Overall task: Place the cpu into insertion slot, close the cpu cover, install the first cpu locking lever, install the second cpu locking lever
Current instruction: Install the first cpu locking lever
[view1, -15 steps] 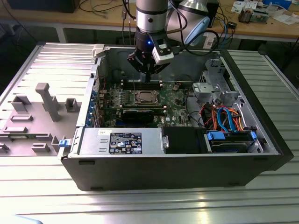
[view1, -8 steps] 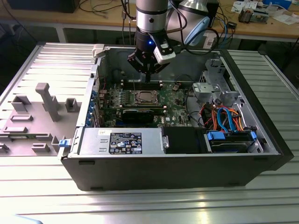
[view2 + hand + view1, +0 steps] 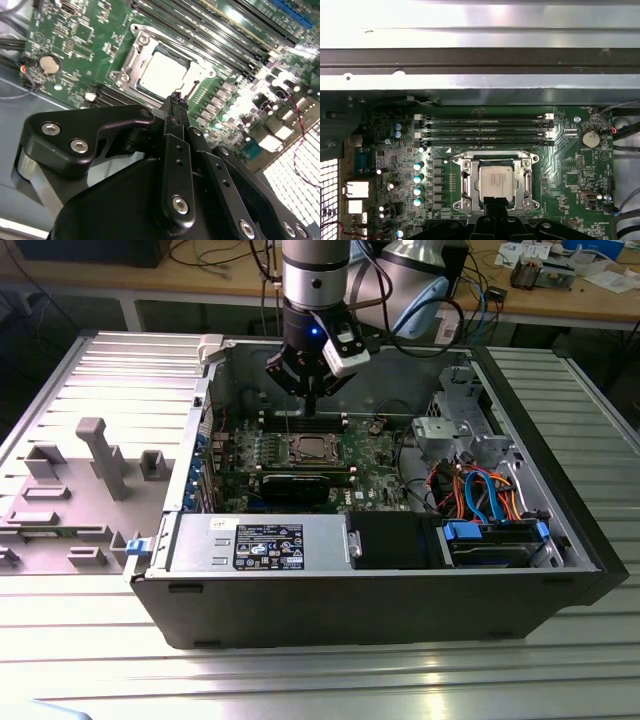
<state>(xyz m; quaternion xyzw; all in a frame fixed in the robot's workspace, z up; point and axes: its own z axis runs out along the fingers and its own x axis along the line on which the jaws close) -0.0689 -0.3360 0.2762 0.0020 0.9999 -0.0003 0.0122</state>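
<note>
The gripper (image 3: 175,97), jaws pressed together and holding nothing, hangs just above the cpu (image 3: 162,75). The cpu lies in the insertion slot (image 3: 495,162) in the middle of the motherboard (image 3: 570,175), beneath the flat cpu cover (image 3: 127,57). The gripper's tips are over the cpu's edge farthest from the memory slots (image 3: 485,131).

cpu (image 3: 496,181) — flat square chip, dull silver top, seated level in insertion slot (image 3: 473,186), edges square to it. Slot sits on green motherboard (image 3: 560,170), just beside long black memory slots (image 3: 485,131); contact field hidden under chip. cpu cover (image 3: 495,159) — thin silvery-grey frame, lying flat over slot, window framing chip top.
</note>
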